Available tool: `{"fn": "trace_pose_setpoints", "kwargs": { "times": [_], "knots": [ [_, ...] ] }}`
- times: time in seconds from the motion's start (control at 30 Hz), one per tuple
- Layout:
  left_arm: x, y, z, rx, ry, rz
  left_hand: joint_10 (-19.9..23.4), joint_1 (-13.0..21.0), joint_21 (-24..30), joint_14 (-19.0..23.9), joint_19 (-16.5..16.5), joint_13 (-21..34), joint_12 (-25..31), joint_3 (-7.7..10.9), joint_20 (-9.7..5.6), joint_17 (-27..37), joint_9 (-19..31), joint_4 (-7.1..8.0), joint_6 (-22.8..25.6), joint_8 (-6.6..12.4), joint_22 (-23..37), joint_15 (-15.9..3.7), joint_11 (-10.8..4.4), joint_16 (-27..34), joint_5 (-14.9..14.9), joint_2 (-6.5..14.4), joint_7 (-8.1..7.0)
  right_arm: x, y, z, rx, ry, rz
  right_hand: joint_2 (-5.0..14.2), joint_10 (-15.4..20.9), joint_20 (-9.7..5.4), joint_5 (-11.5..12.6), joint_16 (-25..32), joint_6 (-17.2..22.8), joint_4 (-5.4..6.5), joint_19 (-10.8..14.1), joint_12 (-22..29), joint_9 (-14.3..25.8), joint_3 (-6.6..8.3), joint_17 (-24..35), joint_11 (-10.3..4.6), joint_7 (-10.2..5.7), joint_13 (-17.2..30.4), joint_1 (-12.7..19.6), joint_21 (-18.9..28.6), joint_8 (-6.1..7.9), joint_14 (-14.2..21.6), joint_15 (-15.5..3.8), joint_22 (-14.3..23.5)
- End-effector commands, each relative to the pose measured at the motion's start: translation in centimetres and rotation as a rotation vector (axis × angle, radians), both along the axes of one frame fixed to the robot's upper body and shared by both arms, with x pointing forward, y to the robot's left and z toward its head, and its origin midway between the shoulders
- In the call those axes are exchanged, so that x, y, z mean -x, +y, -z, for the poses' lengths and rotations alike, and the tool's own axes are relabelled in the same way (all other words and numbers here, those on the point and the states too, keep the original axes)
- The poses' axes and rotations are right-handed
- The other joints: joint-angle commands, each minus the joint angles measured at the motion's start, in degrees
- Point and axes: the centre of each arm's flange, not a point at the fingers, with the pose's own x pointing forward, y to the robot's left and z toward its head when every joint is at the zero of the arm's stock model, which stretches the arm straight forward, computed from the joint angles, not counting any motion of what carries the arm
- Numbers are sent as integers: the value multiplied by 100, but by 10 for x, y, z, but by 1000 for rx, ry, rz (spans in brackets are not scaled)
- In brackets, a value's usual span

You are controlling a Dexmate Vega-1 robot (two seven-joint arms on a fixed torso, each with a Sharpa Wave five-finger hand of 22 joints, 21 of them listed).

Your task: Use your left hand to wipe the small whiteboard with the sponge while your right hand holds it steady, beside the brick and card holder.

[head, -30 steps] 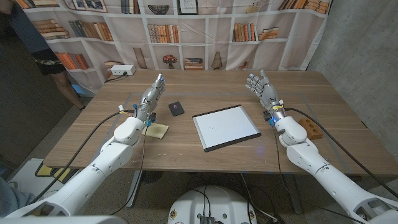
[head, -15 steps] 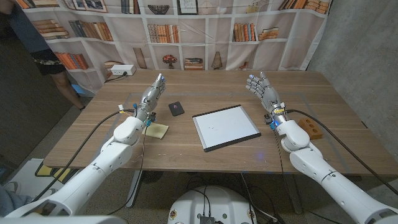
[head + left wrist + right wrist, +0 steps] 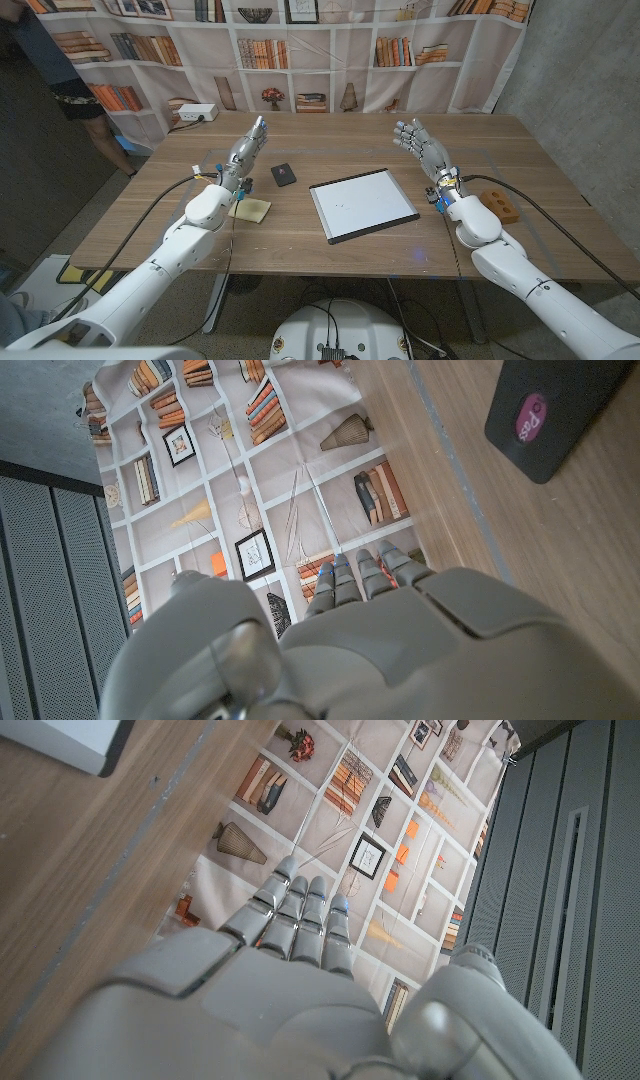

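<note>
Staged lab, printed bookshelf backdrop (image 3: pixel 300 50), bare concrete wall (image 3: pixel 585 90), wooden table (image 3: pixel 330 245)

Wooden table (image 3: pixel 330 255), bearing a small whiteboard (image 3: pixel 363 204) near the middle and a dark card holder (image 3: pixel 283 174) just beyond its left corner. Yellow sponge (image 3: pixel 252 209) lying left of the board; brick (image 3: pixel 498 207) resting near the right edge

Wooden table (image 3: pixel 330 250) standing before a printed bookshelf backdrop (image 3: pixel 330 55) hung as a curtain. Grey textured wall (image 3: pixel 580 90) to the right of the backdrop. White power strip (image 3: pixel 195 114) at the far left table corner. Dark floor (image 3: pixel 40 200) beyond the left table edge.
</note>
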Motion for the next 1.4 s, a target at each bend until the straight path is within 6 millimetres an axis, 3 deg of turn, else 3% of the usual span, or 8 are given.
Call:
{"fn": "trace_pose_setpoints", "kwargs": {
  "times": [0.03, 0.2, 0.53, 0.87, 1.03, 1.4],
  "knots": [
    [4, -27, -3, 16, -3, -19, 60, 17, 47, 60, 67, 20, 42, -28, 29, 25, 31, -30, 73, 37, 20, -10, -10, 48, -6, -35, -15, 7, -12, -3, 76, -59, 17, -15, 5, -280, 44, 13, 56, -26, 29, 12, 17, 8, 16, -31, -10, 29, 33, -33, 54, 11, -36, 16],
    [4, -32, -9, -2, -25, -19, 64, 22, 46, 72, 75, 20, 38, -28, 39, 25, 31, -31, 96, 41, 20, -8, -9, 46, -8, -34, -13, 12, -11, -6, 106, -112, 48, -11, 8, -271, 52, 3, 65, -30, 11, 10, 18, 9, 15, -43, -25, 29, 38, -50, 54, -6, -37, 16],
    [9, -14, -27, -26, -55, 1, 104, 32, 44, 108, 89, 20, 44, -26, 50, 25, 32, -33, 131, 44, 21, -21, -6, 48, -11, -27, -14, 24, 3, -10, 121, -206, 141, 15, 16, -295, 74, -2, 74, -42, 35, 6, 20, 20, 14, -59, -38, 29, 64, -68, 49, -1, -68, 16],
    [6, 0, -20, -9, -39, 8, 115, 43, 37, 122, 82, 21, 41, -21, 59, 25, 32, -34, 141, 40, 21, -28, -18, 45, -13, -16, -20, 35, 10, -5, 249, -267, 254, 58, 104, -382, 120, 32, 164, -70, 168, 24, 23, 39, 13, -193, -109, 29, 117, -73, 67, 138, -194, 16],
    [2, 2, -18, -9, -43, 32, 116, 51, 26, 129, 62, 21, 36, -16, 86, 25, 32, -34, 157, 41, 21, -30, -18, 41, -15, -6, -22, 42, 12, -4, 281, -295, 276, 75, -188, -438, 187, -97, 126, -112, 18, -104, 28, 44, 11, -178, -156, 29, 172, -212, 28, -195, -233, 12],
    [4, -6, -15, -9, -62, 54, 126, 69, 20, 143, 61, 21, 28, -6, 96, 25, 33, -37, 172, 36, 22, -41, -26, 34, -21, 13, -36, 50, 18, -4, 479, -311, 332, 83, -182, -427, 219, -97, 104, -127, -58, -101, 30, 45, 10, -216, -206, 29, 191, -276, 15, -249, -219, 11]
  ]
}}
